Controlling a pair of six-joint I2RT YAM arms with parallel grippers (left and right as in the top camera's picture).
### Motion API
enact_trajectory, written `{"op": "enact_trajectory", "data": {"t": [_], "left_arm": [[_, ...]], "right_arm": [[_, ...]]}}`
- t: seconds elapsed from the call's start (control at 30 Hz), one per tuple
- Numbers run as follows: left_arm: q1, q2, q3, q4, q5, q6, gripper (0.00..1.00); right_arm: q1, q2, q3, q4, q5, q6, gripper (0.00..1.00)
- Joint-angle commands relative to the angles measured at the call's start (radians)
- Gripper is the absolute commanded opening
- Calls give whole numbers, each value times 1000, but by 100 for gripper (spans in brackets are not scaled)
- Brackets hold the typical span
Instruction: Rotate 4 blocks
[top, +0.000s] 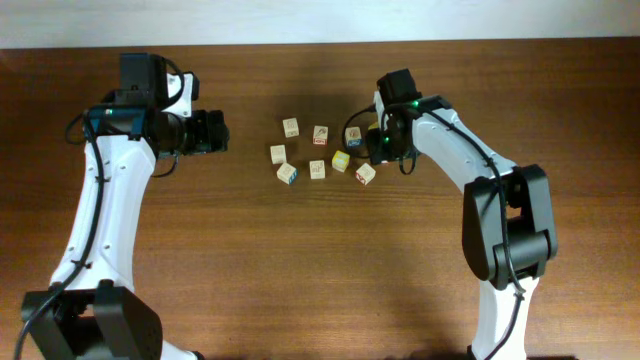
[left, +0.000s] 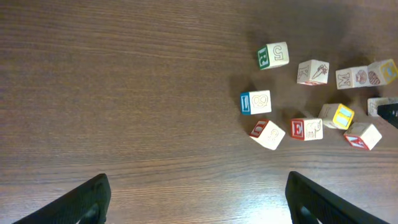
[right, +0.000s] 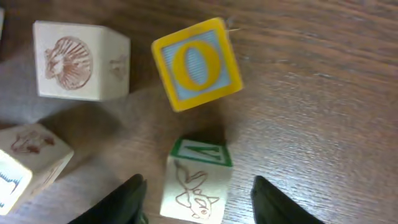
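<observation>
From above, the left tool (top: 218, 131) hangs over bare counter (top: 300, 260) with its jaws apart. The blocks (top: 317, 169) lie in a loose cluster well beyond its fingertips. The right tool (top: 381, 145) sits low at the cluster's other edge, right among the nearest cubes, and this view does not show how wide it stands. At the left wrist, the left tool (left: 197, 180) is spread wide and released, with only wood grain between its jaws and the cluster ahead and to the right, apart from it. At the right wrist, the right tool (right: 198, 190) is partly open, its dark fingers (right: 130, 199) straddling a green-topped block (right: 194, 177). A strip of counter shows on each side, so nothing is gripped. Just ahead lies a yellow O block (right: 196, 64), turned cornerwise. Ahead and left sits a shell block (right: 78, 60).
</observation>
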Motion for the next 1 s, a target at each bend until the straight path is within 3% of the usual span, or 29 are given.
{"op": "enact_trajectory", "data": {"t": [0.0,0.17,0.27,0.57,0.83,0.97], "left_arm": [[-1,5,21,-1,-16,-25,87],[-1,5,21,3,-16,-25,84],[-1,5,21,3,-16,-25,84],[-1,5,21,10,-15,-25,84],[-3,5,21,10,-7,-33,84],[-3,5,21,9,-8,-36,84]], "right_arm": [[-2,14,20,6,37,72,49],[-1,14,20,2,30,188,38],[-1,14,19,2,26,200,38],[-1,11,-3,-15,18,262,23],[-2,6,109,-383,-25,273,23],[9,6,97,-488,-84,272,23]]}}
